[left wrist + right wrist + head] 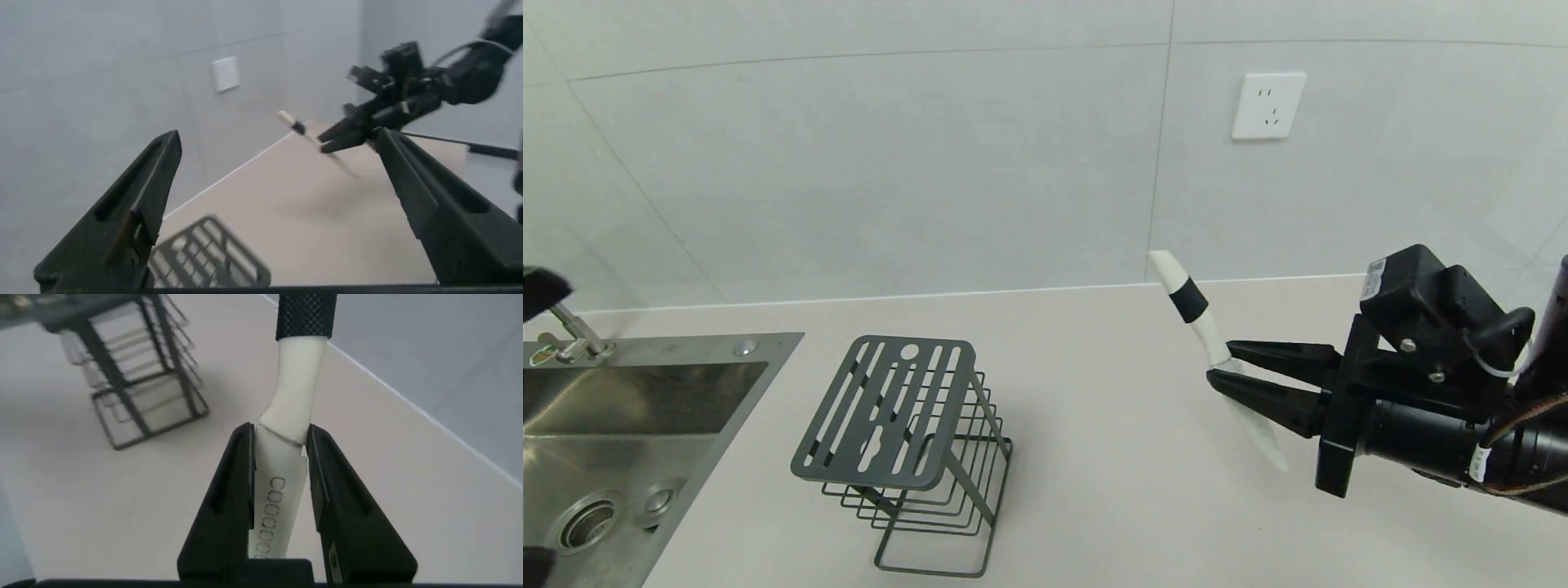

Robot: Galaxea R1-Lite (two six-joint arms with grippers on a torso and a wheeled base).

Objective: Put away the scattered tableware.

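Two black fingers of the right gripper [1223,369] were clamped on a white knife [1207,325], pinching it just where the handle met the blade. The handle, with its black band, stood up and away toward the far wall, and the blade slanted down and nearer, hanging above the desk [1111,506]. In the right wrist view the fingers [233,490] pressed against both narrow edges of the knife. That hold likely stopped the knife from twisting and left the blade's length free to enter a slot.

The knife hung at the right of the scene, well apart from the slotted rack [886,404]. This rack stood on the desk to the left, between the knife and the sink [621,425]. Its tilted top plate carried long slots, so it was probably where the knife belonged. Reaching it would call for a carry to the left and a turn of the blade to point down.

The left gripper [278,139] had its jaws spread wide and held nothing. It faced across toward the right arm from the left side, and was on the move.
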